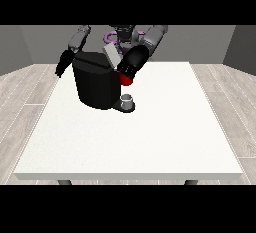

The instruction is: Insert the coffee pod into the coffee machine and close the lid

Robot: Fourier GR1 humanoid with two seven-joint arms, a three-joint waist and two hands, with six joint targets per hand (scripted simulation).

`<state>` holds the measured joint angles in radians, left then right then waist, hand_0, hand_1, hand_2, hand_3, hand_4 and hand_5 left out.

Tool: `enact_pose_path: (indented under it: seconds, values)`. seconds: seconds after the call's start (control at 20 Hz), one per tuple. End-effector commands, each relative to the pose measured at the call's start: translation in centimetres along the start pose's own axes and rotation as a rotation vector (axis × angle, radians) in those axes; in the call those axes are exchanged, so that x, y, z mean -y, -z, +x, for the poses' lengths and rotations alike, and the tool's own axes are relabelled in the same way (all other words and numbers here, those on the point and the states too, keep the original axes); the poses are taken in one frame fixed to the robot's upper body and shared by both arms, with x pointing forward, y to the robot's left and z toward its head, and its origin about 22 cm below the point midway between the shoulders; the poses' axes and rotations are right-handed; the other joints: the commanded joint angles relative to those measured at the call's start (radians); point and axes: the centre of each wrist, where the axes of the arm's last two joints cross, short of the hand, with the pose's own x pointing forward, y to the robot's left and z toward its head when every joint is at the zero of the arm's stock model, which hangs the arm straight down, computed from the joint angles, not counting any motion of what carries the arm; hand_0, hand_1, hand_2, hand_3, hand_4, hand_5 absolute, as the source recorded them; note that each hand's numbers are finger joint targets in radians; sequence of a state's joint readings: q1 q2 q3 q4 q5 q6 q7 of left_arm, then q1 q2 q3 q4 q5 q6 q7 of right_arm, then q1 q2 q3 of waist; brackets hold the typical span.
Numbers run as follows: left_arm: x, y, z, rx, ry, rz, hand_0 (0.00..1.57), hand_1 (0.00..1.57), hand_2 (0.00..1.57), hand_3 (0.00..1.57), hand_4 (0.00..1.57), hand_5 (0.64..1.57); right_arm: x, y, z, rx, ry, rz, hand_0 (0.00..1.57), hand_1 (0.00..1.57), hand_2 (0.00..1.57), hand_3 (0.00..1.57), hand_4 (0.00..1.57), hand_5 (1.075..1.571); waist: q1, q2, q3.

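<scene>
Coffee machine [96, 84] sits on the white surface [130, 137], lid [111, 54] seen tilted up and open. The hand at the view's right [129, 67] is held at the machine's top front corner, just below the raised lid, with a red thing at the machine [126, 80] directly under it. Finger pose can't be made out there, so whether anything is grasped cannot be told. The hand at the view's left [62, 66] hangs off the machine's far side, clear of the surface, fingers apparently straight and pointing down, nothing held.

A small grey thing [128, 99] stands below the right-view hand, on the machine's dark base plate [123, 107]. It can't be confirmed as the pod; no pod is plainly seen elsewhere.

Judged step: work at the pod slot, lid not yet closed. To do it well:
- approach to be kept vertical over the slot, pod seated square before release
- hand to be withdrawn sideways, clear of the lid's swing
- lid to be pushed down from behind its upper edge, not from the hinge
- machine body not to be nudged; the idle hand could be used as a brace if it slides
</scene>
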<state>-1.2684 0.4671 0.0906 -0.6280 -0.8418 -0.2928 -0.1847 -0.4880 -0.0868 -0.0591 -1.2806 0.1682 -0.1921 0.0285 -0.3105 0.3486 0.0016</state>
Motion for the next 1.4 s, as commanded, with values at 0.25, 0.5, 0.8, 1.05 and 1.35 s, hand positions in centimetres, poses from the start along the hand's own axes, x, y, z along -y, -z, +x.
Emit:
enact_pose_path:
  seconds: [0.25,0.5,0.8,1.05,1.35]
  values:
    - [-1.5,0.5,1.7,0.048,0.001,0.083,1.24,1.24,1.2,0.97,0.0,1.571,-0.1,-0.3,-1.5,0.028,-0.013,-0.01,0.0,0.0,0.0,0.0,0.11,1.571,-0.004,0.039,-0.0009]
    - [-2.1,0.0,0.6,0.049,0.032,0.107,1.25,1.25,1.22,0.94,0.0,1.571,-0.2,0.1,-0.5,0.04,-0.025,-0.017,0.0,0.0,0.0,0.0,0.15,1.571,-0.011,0.046,-0.0013]
    - [-1.7,-0.7,-0.8,0.052,0.11,0.112,0.92,0.92,0.98,0.69,0.0,1.571,0.1,0.1,-0.1,0.016,-0.025,-0.01,0.0,0.0,0.0,0.0,0.11,1.571,-0.02,0.046,-0.0013]
    - [-6.6,-1.3,0.1,0.033,0.17,0.179,0.0,0.0,0.67,0.54,0.0,1.571,-0.1,1.5,1.8,0.06,-0.031,-0.014,0.0,0.0,0.0,0.0,0.15,1.571,-0.03,0.091,-0.0011]
    - [-2.6,-1.0,-1.0,0.079,0.15,0.148,0.0,0.0,0.53,0.44,0.0,1.571,0.2,0.4,-0.3,0.019,-0.011,-0.035,0.0,0.0,0.0,0.0,0.17,1.571,0.009,0.05,-0.0013]
